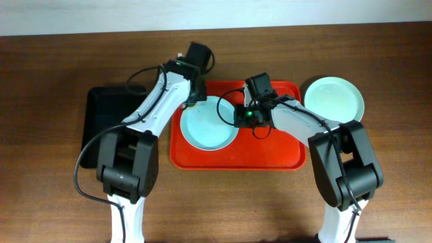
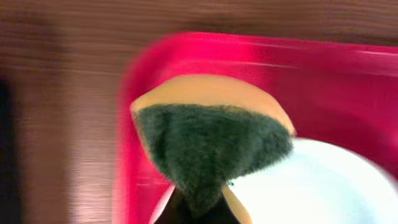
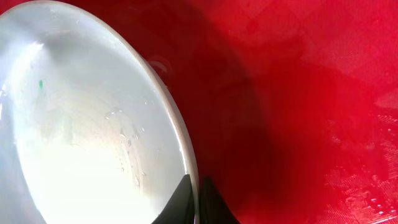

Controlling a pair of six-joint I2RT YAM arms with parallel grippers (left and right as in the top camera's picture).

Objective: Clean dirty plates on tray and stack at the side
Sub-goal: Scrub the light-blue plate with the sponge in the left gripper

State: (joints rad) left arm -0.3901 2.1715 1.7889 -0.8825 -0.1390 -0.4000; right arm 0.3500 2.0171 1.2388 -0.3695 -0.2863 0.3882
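dark brown wooden table (image 1: 54, 81) fills the overhead view, with the red tray (image 1: 236, 158) near its middle and a smaller black tray (image 1: 108, 111) a little to its left. one light blue plate (image 1: 209, 128) sits on the left half of the red tray. a mint green plate (image 1: 333, 100) rests on the bare wood just off the tray's upper right corner, outside the rim; whether another plate lies under it cannot be told.

the left gripper (image 1: 192, 98) hangs over the upper left edge of the light blue plate, near the tray's back left corner. its wrist view is blurred, yet it shows the fingers pressed onto a sponge (image 2: 211, 143), yellow on one side with a dark green scouring face turned toward the camera. the sponge is at the plate's edge, over the tray floor; whether it touches the plate cannot be told.

the right gripper (image 1: 246, 116) is at the plate's right rim. in its wrist view the two dark fingertips (image 3: 179, 200) stand close together with only a thin slit between them, and the plate's rim runs straight into that slit, so the plate is pinched at its edge. the plate's inside looks wet, with small droplets and one tiny green speck (image 3: 41, 83).
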